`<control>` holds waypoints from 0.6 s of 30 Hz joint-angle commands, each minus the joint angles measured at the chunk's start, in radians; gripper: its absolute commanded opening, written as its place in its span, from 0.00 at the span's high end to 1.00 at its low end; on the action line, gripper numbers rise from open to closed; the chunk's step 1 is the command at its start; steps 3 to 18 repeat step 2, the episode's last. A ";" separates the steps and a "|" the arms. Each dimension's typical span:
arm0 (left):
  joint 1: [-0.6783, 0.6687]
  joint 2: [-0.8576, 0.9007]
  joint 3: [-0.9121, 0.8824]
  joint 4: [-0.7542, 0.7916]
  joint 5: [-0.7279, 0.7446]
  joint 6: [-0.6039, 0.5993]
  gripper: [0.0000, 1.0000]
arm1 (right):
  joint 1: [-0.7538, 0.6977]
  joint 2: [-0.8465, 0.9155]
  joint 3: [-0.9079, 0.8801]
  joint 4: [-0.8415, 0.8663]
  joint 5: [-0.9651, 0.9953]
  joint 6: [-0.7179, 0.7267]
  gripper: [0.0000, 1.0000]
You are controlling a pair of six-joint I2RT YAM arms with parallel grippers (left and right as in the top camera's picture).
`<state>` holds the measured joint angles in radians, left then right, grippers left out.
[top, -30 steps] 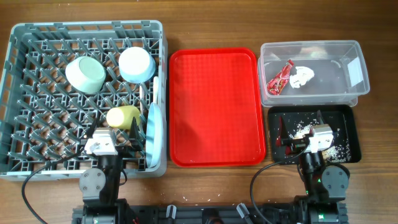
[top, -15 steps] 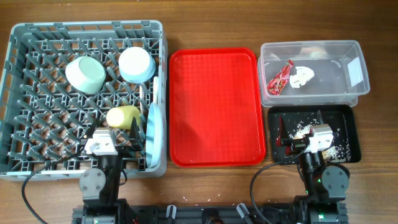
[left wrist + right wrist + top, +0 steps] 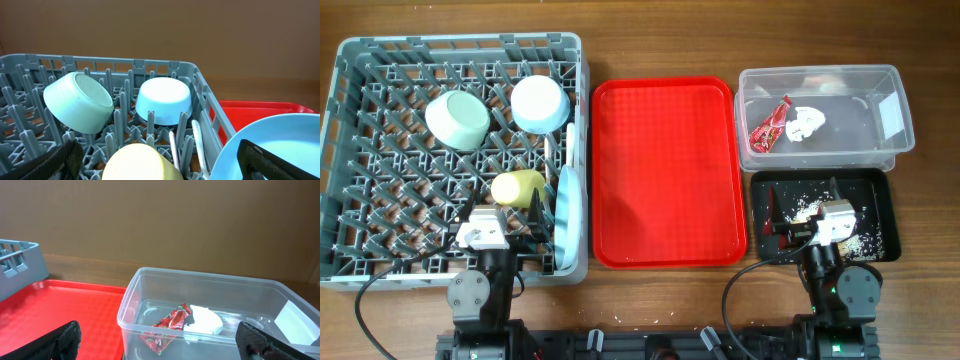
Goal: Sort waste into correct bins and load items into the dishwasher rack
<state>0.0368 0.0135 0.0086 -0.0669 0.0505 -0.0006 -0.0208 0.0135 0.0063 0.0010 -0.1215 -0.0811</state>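
Note:
The grey dishwasher rack point(image 3: 340, 150) holds a pale green bowl point(image 3: 457, 120), a small light blue bowl point(image 3: 540, 103), a yellow cup point(image 3: 517, 187), white cutlery point(image 3: 548, 160) and a light blue plate point(image 3: 568, 215) standing on edge at its right wall. My left gripper point(image 3: 503, 208) hangs open over the rack's near side, its fingers wide on either side of the yellow cup point(image 3: 142, 162). The clear tub point(image 3: 895, 90) contains the red wrapper point(image 3: 771, 124) and the white tissue point(image 3: 805, 123). Rice scraps point(image 3: 807, 208) lie in the black tray point(image 3: 885, 215), under my open, empty right gripper point(image 3: 803, 200).
An empty red tray point(image 3: 665, 170) lies between the rack and the two bins. The clear tub point(image 3: 200, 277) stands directly ahead in the right wrist view, with the red tray point(image 3: 65, 310) to its left. Bare wooden table runs along the far edge.

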 commanded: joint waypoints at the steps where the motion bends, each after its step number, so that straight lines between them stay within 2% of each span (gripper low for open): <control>1: 0.005 -0.010 -0.003 -0.005 0.023 0.020 0.00 | -0.004 -0.010 -0.001 0.005 0.017 -0.014 0.00; 18: 0.005 -0.010 -0.003 -0.005 0.023 0.020 0.00 | -0.004 -0.010 -0.002 0.005 0.017 -0.014 0.00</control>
